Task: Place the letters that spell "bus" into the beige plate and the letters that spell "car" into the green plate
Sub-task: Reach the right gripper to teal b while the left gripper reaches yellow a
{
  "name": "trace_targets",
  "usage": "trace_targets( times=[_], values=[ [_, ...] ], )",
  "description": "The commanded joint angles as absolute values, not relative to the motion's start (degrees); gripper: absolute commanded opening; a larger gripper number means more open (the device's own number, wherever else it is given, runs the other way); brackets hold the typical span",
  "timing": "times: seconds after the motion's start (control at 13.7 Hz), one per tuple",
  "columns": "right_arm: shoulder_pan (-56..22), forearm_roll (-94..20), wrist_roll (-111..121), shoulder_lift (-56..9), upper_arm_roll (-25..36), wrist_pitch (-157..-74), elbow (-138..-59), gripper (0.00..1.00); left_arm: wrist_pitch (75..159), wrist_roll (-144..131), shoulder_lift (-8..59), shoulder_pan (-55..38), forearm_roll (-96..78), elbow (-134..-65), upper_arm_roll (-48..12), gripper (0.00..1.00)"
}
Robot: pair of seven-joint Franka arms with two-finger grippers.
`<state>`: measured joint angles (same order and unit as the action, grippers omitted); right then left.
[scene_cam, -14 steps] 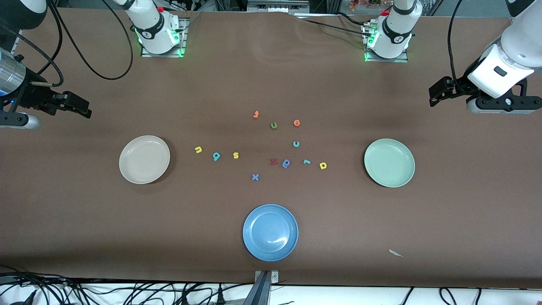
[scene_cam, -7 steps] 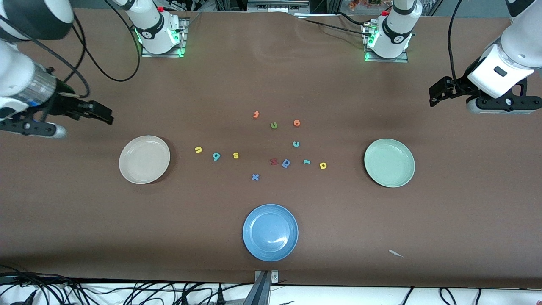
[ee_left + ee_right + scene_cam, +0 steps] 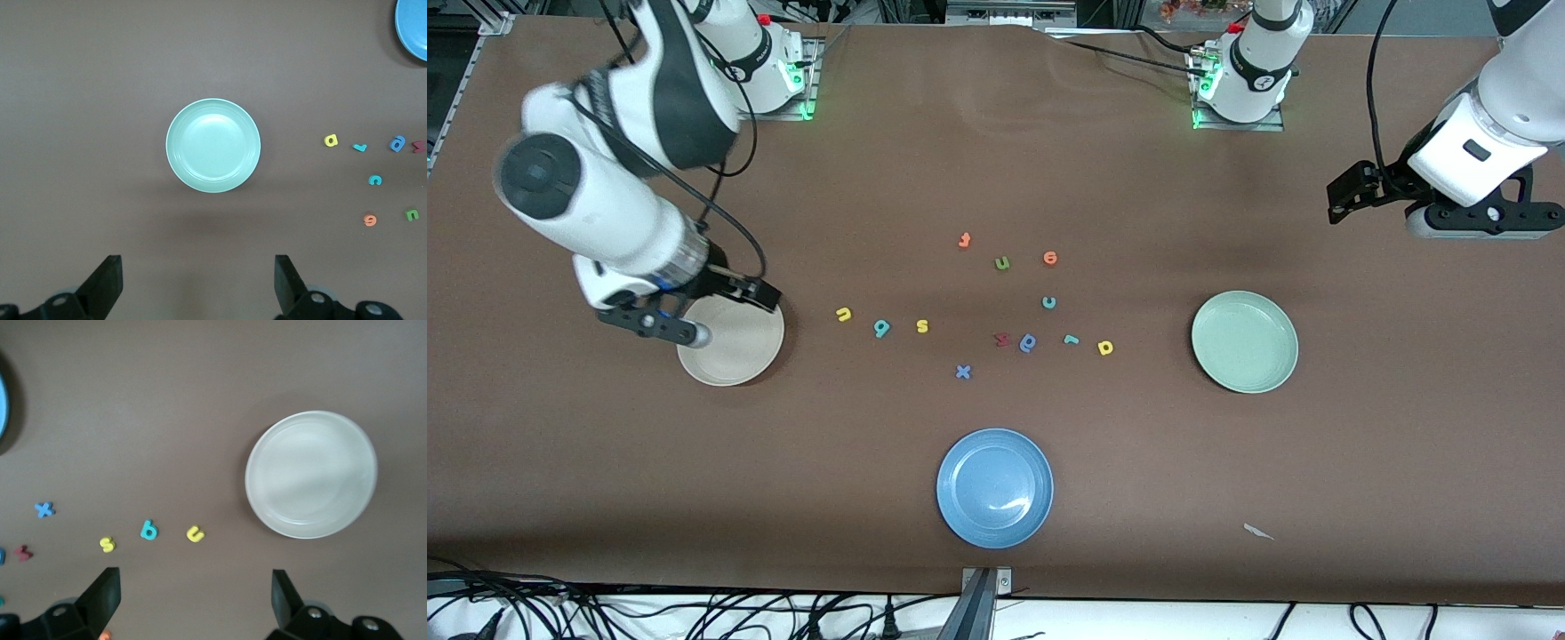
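Right claw (image 3: 769,298) spread wide, empty, over beige plate (image 3: 734,356) rim. Left claw (image 3: 1336,200) spread, empty, waiting above bench (image 3: 996,160). No readable labels.

The right gripper (image 3: 760,293) has swung in from the table's edge (at the right arm's end); it now hangs open-jawed over the beige plate (image 3: 738,356).
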<state>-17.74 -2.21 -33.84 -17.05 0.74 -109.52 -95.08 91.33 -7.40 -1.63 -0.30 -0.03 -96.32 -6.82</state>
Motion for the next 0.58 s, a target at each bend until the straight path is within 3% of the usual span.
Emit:
trace_targets(
  times=[0.0, 0.22, 0.51],
  values=[
    [-21.5, -2.7, -41.5, -22.1, 1.1, -113.3, -94.7, 1.0, 90.6, -5.9, 0.8, -1.0, -1.1, -95.6, -7.2, 1.0],
    [-24.9, -2.7, -46.7, -27.1, 1.1, -117.2, -94.7, 1.0, 91.4, -5.9, 7.0, -4.4, -0.9, -95.5, -8.2, 1.0],
    [-27.6, -2.8, -52.4, -31.4, 1.1, -122.2, -95.4, 1.0, 97.4, -2.7, 21.3, -10.3, -1.2, -89.0, -8.5, 1.0]
  ],
)
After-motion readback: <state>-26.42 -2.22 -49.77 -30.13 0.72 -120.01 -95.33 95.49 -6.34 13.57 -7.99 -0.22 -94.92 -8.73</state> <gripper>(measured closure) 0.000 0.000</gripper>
